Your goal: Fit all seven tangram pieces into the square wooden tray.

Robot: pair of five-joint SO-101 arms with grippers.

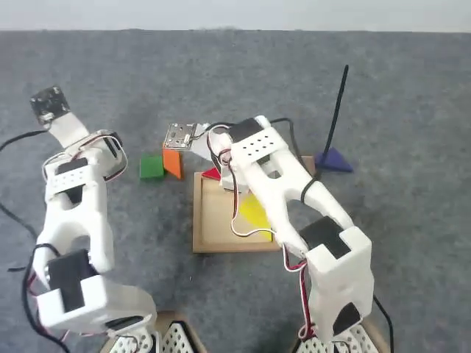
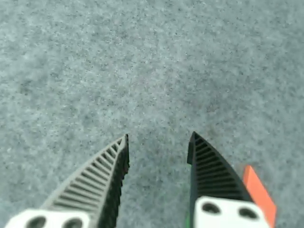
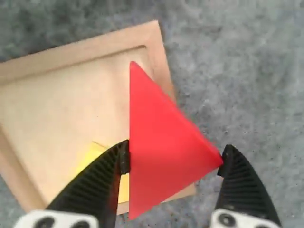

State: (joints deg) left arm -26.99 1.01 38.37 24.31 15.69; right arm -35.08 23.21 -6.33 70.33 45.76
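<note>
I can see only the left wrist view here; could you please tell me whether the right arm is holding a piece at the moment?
Observer: Yes, the right gripper is shut on the red triangle, which overlaps the rim at a corner of the wooden tray.
Operator: Thank you. Is anything lying in the tray?
Observer: One yellow piece lies inside it.
Operator: And does any loose piece lie on the carpet outside my view?
Observer: A purple piece lies on the carpet close to the tray's far right corner.
</note>
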